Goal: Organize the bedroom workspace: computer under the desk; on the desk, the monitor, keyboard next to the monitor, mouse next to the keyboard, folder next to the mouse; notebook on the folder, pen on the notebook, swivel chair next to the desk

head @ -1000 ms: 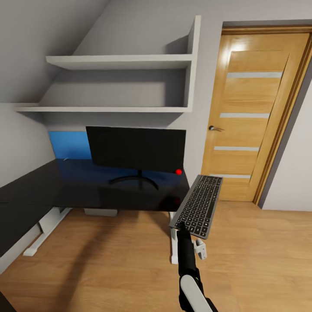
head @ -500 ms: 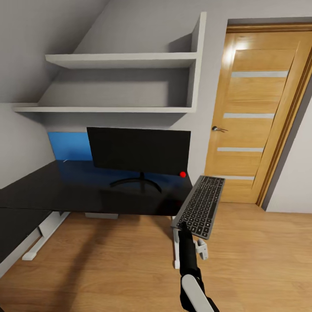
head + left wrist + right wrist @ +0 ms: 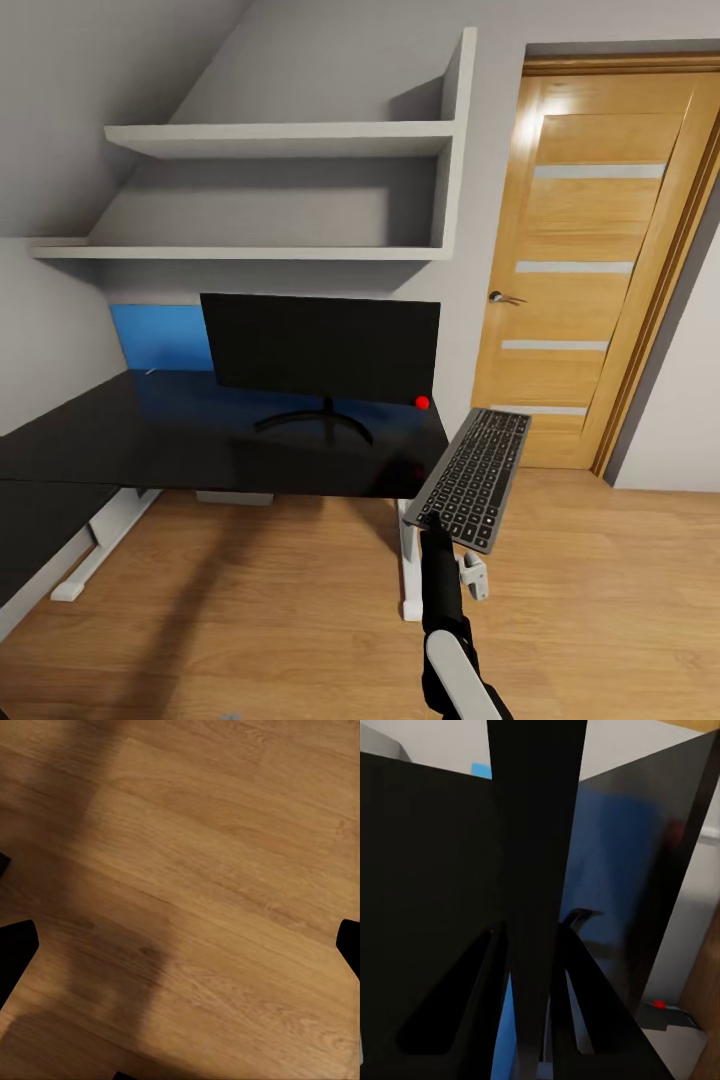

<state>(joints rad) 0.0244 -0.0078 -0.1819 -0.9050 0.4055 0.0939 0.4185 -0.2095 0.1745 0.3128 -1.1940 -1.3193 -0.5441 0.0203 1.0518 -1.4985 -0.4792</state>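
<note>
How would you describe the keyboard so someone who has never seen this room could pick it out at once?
Find the large desk with the glossy black top below the grey wall shelves, then its right-hand end near the oak door. There the slim dark-grey keyboard with low black keys is held in the air, tilted, by the right gripper. Unlike the wide black monitor, it is small and off the desk.

black monitor [image 3: 320, 345], dark-grey keyboard [image 3: 470, 478], oak door [image 3: 590, 260]

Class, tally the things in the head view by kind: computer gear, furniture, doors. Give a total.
Computer gear: 2, the monitor and the keyboard
Furniture: 2, the desk and the wall shelves
Doors: 1, the oak door
Total: 5
</note>
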